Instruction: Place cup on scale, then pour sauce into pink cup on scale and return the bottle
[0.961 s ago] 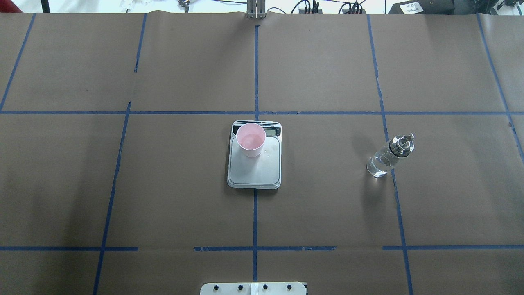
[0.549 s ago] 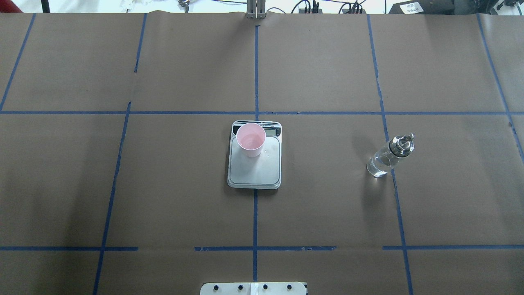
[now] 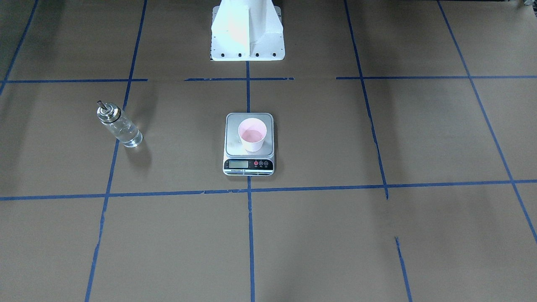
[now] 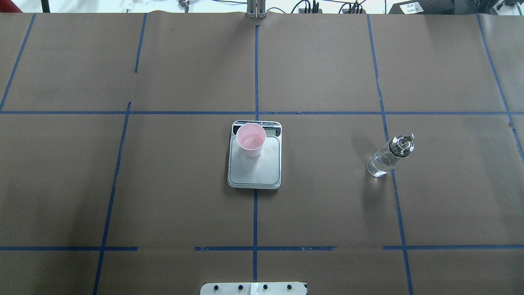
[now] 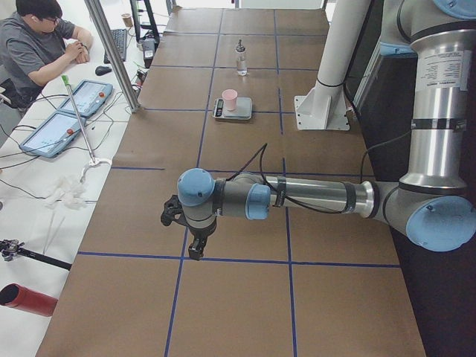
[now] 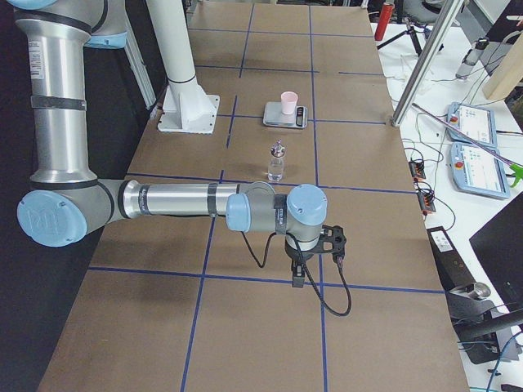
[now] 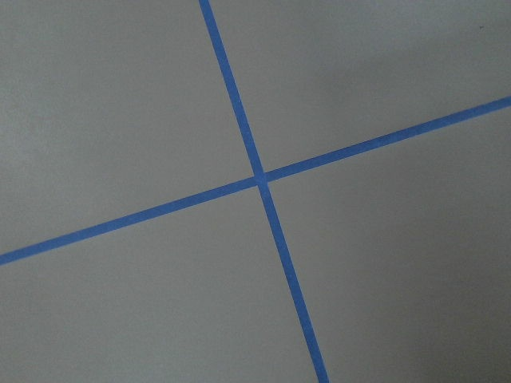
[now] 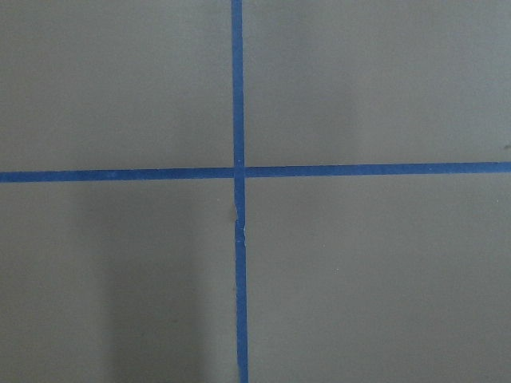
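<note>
The cup [image 4: 250,139] on the scale [image 4: 254,174] stands at the middle of the table [image 4: 323,205]. The upright bottle [image 4: 387,159] stands well apart on the robot's right. Broad bare table lies between and around them, open from above.

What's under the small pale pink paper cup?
The small pale pink paper cup stands on the steel platform of the flat silver digital kitchen scale, toward its LCD display. The patch beneath its base is covered; from overhead the cup also hides part of the display.

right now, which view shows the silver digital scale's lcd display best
Exterior front-facing: the silver digital scale turns its display toward it, unobstructed. Overhead, the pale pink paper cup hides part of its strip. Side views show it tiny; wrist views, none.
</note>
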`<state>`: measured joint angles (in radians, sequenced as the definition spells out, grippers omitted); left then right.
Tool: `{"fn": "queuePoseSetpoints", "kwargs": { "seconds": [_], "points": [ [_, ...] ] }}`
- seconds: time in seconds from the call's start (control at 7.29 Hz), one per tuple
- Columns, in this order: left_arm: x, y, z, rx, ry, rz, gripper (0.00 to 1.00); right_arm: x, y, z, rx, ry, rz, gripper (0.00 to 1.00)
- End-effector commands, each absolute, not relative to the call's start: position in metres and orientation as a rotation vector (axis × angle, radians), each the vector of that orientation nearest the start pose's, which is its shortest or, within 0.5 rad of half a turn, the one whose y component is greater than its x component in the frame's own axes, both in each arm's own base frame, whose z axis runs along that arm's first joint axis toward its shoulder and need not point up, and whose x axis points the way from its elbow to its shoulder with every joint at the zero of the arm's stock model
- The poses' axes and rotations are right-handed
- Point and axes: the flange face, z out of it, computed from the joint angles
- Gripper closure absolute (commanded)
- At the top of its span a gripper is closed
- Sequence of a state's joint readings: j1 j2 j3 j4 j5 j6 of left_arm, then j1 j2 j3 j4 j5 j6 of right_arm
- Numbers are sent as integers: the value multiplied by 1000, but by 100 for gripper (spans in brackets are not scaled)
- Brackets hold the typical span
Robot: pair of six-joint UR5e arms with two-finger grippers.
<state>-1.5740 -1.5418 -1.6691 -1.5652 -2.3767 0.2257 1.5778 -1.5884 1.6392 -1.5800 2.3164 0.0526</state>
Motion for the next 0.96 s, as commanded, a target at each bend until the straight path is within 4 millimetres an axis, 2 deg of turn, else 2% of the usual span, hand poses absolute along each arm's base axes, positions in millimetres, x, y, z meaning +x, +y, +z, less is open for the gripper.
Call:
{"fn": "queuePoseSetpoints", "kwargs": {
  "seconds": [0.0, 0.14, 0.55, 0.82],
  "points": [
    [-62, -483, 621, 141, 798, 233, 0, 65, -486, 636, 24, -748, 36, 0],
    [-62, -483, 616, 151, 795, 238, 0, 65, -487, 634, 27, -748, 36, 0],
    [-62, -481, 623, 142, 799, 236, 0, 64, -488, 633, 28, -748, 33, 0],
    [-62, -481, 618, 146, 799, 237, 0, 63, -488, 634, 28, -747, 28, 0]
  ]
}}
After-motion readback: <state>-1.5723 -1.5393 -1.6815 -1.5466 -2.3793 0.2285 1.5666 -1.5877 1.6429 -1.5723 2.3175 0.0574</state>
